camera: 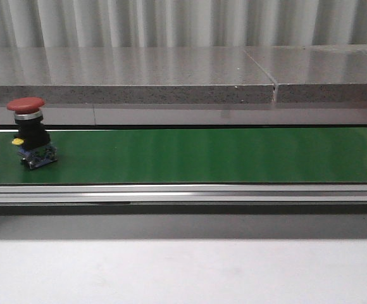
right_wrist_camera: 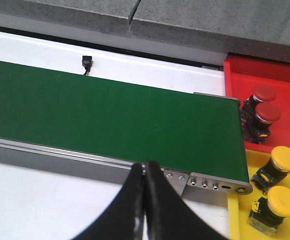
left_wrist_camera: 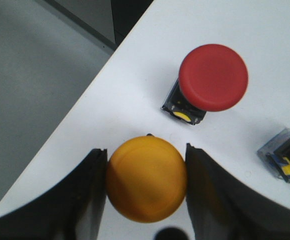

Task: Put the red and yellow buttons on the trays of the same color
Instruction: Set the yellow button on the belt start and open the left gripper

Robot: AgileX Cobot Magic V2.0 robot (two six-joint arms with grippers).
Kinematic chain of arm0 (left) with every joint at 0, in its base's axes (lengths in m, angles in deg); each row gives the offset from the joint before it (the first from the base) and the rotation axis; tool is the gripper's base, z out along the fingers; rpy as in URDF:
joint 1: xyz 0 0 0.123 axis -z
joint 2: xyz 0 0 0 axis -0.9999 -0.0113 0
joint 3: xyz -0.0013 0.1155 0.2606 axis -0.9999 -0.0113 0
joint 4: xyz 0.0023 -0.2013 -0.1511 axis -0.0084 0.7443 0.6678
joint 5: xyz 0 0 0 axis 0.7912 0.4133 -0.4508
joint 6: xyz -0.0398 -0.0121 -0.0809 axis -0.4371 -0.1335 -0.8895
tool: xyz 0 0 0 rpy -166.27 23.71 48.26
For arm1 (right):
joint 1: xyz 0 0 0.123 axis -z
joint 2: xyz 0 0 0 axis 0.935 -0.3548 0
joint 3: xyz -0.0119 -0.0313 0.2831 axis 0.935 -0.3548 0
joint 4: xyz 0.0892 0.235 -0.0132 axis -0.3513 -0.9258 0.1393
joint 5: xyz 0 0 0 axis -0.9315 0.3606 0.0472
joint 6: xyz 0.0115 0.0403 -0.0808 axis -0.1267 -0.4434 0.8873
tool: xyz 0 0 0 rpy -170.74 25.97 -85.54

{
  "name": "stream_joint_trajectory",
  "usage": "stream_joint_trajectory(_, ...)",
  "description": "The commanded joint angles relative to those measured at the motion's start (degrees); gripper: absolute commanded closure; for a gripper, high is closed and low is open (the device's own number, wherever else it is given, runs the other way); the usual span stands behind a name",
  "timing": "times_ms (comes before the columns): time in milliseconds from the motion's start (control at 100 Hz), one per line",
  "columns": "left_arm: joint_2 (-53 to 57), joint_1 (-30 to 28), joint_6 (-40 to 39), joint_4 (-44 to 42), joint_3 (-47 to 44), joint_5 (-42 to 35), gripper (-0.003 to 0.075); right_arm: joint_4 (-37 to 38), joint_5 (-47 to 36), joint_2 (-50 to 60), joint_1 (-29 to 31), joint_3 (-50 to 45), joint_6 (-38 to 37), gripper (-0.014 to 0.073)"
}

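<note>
While the front camera looks across the green conveyor belt (camera: 202, 155), one red button (camera: 30, 132) stands upright at its far left end, mushroom cap on top, black body and blue base below, a small yellow tab poking out to the side. Behind the belt runs a grey stone ledge (camera: 171, 82), and neither arm shows in this view.

Over to the left wrist: the left gripper (left_wrist_camera: 146, 179) is clamped on a yellow button (left_wrist_camera: 146, 178), both dark fingers (left_wrist_camera: 87, 192) pressing the cap's sides. It sits over a white table (left_wrist_camera: 135, 100), close to the table's edge. Just beyond it stands a second red button (left_wrist_camera: 208, 80), upright, apart from the yellow one. Another button body (left_wrist_camera: 285, 157), black with a clear base, lies at the frame's edge, its cap colour out of sight.

Now the right wrist: the right gripper (right_wrist_camera: 145, 197) has its fingers pressed together, nothing between them, hovering near the belt's metal end. Past that end, a red tray (right_wrist_camera: 280, 75) holds two red-capped buttons (right_wrist_camera: 262, 105) side by side, and a yellow tray (right_wrist_camera: 235, 210) next to it holds two yellow-capped buttons (right_wrist_camera: 280, 192).
</note>
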Motion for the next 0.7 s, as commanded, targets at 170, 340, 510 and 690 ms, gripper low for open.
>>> stream_joint_trajectory(170,14.9,0.7,0.6,0.8,-9.7,-6.5,0.0508,0.1,-4.0,-0.2,0.0,1.4,0.4,0.0660)
stream_joint_trajectory(340,22.4,3.3,0.6,0.8,-15.7,-9.2,0.0514,0.1,-4.0,-0.2,0.0,1.4,0.4,0.0660)
stream_joint_trajectory(510,28.5,7.9,0.6,0.8,-16.3,-6.5,0.0514,0.1,-4.0,-0.2,0.0,1.4,0.4,0.0660)
stream_joint_trajectory(690,31.3,13.8,0.6,0.8,-16.3,-1.2,0.0514,0.1,-4.0,-0.2,0.0,1.4,0.4,0.0660)
